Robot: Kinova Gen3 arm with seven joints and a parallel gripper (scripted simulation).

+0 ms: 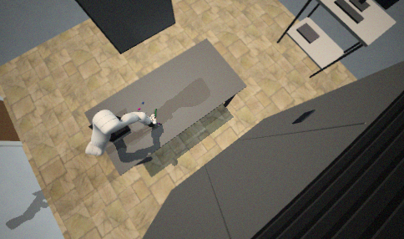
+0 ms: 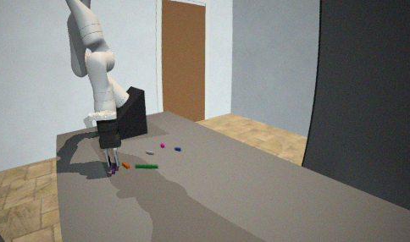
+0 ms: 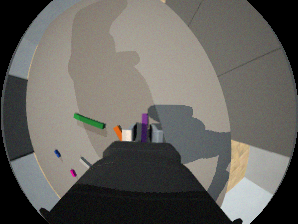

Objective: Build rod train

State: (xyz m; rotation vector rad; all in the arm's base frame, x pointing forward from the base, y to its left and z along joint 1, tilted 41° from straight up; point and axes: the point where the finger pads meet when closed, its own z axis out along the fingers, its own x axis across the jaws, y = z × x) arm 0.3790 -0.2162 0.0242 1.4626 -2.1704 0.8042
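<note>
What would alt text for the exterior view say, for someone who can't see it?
A white robot arm reaches down to a grey table, its pincer straddling a small purple rod. Just to the right lie an orange rod and a longer green rod; farther back are grey, magenta and blue rods.
</note>
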